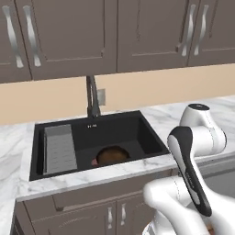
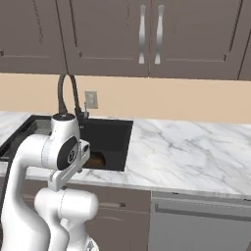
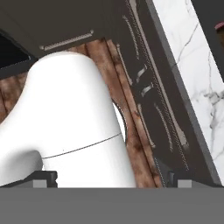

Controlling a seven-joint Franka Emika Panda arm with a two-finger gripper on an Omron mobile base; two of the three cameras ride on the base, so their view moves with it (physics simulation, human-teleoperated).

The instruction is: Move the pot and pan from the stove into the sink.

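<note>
The pan (image 1: 111, 156), a shallow round skillet with a brownish inside, lies in the black sink (image 1: 133, 128) near its front wall. In the right base view the pan (image 2: 97, 160) shows partly behind my arm, inside the sink (image 2: 112, 138). The pot is out of view, but part of the stove's black front shows at the left edge of the hand view. My arm is folded low in front of the counter. In the hand view my gripper (image 3: 111, 180) points down toward the wooden floor, its fingertips (image 3: 43, 178) far apart and nothing between them, so it is open.
A grey ribbed drain tray (image 1: 59, 149) sits in the sink's left part, and a tall dark faucet (image 1: 92, 97) stands behind it. White marble counter (image 2: 196, 152) runs to the right above a grey steel appliance front (image 2: 201, 220). Upper cabinets (image 1: 69, 32) hang overhead.
</note>
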